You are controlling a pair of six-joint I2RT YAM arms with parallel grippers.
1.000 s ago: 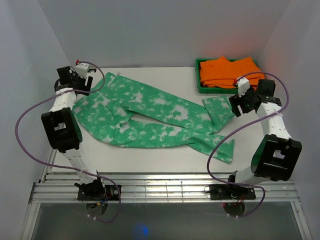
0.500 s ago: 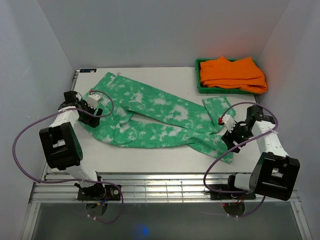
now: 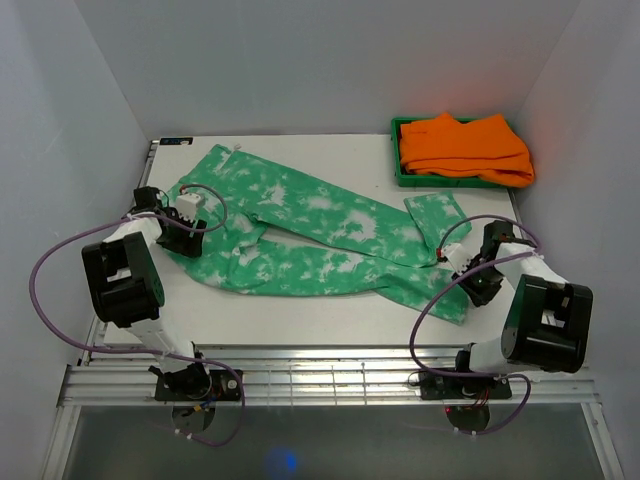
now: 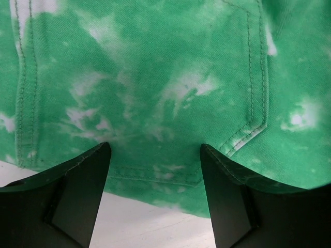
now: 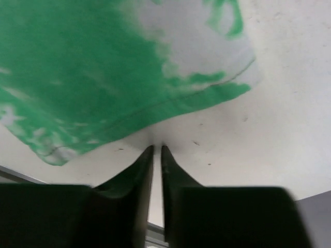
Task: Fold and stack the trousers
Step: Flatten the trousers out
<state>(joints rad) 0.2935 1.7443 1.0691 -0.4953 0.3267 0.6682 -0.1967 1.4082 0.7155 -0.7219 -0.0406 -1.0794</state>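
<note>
Where the trousers lie: we see the trousers (image 3: 300, 225) spread flat on the table (image 3: 330, 320), the waist end to our left and both legs running right. One leg end is bent back near the green tray (image 3: 398, 180) of orange garments (image 3: 460, 145).
Left jaws: our left gripper (image 4: 155, 150) stands wide apart, low over the waist end. Its fingers straddle the stitched edge (image 4: 150, 174) just beside a pocket corner (image 4: 253, 129), with nothing clamped.
Right jaws: our right gripper (image 5: 156, 149) has its fingers drawn almost together, only a thin slit between them, with the tips at the leg hem (image 5: 170, 106). We can tell that no cloth is caught.
Weight and feel: we judge the trousers light, soft and limp. They will drape and sag from any one hold and will not keep a shape.
Slip: the weave looks matt, so we expect a pinch to hold. Thin single layers may slide out of a shallow bite.
Where to hold: we favour the thick stitched parts, the waist edge on the left and the hem on the right, taken well inside the edge.
Risk: lifting one end alone may drag the legs askew. Two matched holds should keep the fold square.
</note>
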